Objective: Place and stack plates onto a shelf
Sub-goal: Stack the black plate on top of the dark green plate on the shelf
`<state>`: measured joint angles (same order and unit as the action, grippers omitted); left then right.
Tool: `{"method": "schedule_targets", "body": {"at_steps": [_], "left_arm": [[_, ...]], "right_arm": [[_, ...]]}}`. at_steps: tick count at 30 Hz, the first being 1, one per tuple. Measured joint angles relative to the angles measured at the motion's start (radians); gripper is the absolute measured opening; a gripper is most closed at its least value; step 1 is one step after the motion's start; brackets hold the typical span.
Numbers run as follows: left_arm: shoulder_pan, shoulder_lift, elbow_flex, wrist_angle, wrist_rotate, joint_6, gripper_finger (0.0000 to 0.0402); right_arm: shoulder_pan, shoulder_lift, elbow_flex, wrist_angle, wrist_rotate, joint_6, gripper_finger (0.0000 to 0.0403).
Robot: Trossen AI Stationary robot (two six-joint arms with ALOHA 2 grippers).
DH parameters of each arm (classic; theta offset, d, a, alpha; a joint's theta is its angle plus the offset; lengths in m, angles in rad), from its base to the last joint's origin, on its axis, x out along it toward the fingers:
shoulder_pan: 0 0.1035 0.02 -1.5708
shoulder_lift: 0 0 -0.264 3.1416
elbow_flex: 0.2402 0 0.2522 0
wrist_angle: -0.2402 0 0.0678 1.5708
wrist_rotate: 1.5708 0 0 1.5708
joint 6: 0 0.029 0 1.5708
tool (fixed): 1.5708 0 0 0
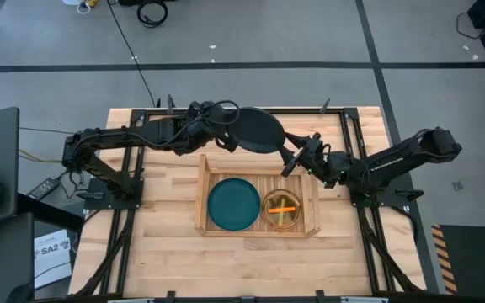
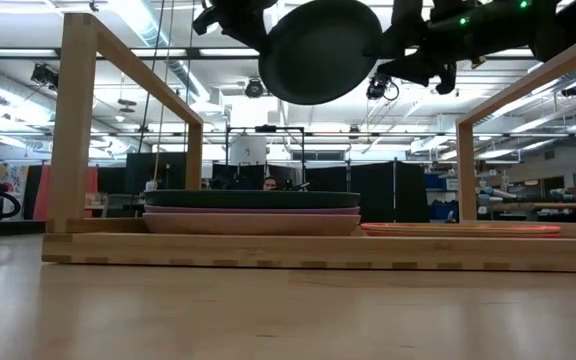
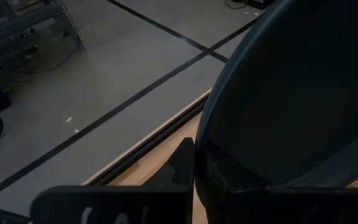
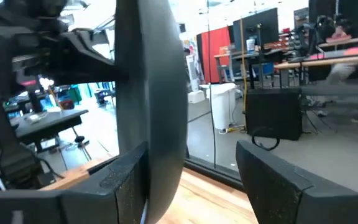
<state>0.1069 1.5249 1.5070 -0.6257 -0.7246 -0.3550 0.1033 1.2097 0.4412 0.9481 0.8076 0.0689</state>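
A large dark grey plate hangs in the air over the table's far part, above the far side of the shelf. My left gripper is shut on its left rim. My right gripper is open at the plate's right rim, and in the right wrist view the plate stands edge-on between its fingers. On the shelf, a teal plate tops a stack on the left. The low view shows purple and pink plates under it. A small orange plate lies on the right. My left gripper pinches the dark grey plate's rim between its two fingers, coming at a downward slant from the table's left. The plate is lifted clear and tilted steeply, its face showing toward the near side. My right gripper straddles the opposite rim. One finger is close against it, but I cannot tell whether it touches.
The shelf's low raised sides ring the stacks. A tall wooden frame stands on the table, with posts left and right of the shelf. The table's near half is bare wood. A person sits in the room beyond.
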Motion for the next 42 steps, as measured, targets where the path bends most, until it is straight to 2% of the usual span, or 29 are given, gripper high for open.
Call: {"method": "schedule_targets", "body": {"at_steps": [7,12,26,36,42], "left_arm": [[0.001,0.000,0.000,0.013,-0.001,0.000,0.0014],[0.000,0.000,0.000,0.016,-0.002,0.000,0.0018],[0.000,0.000,0.000,0.029,0.048,0.001,0.0031],[0.001,-0.001,0.000,0.029,0.083,0.002,0.0034],[0.000,-0.001,0.000,0.035,0.097,0.057,0.0071]], "right_arm": [[-0.043,0.029,0.001,0.015,-0.002,0.095,0.0206],[-0.059,0.034,0.001,0.018,-0.004,0.147,0.0159],[-0.067,0.034,0.001,0.023,0.029,0.152,0.0037],[-0.075,0.034,0.000,0.022,0.051,0.150,0.0025],[-0.075,0.034,0.000,0.024,0.079,0.131,0.0024]]}}
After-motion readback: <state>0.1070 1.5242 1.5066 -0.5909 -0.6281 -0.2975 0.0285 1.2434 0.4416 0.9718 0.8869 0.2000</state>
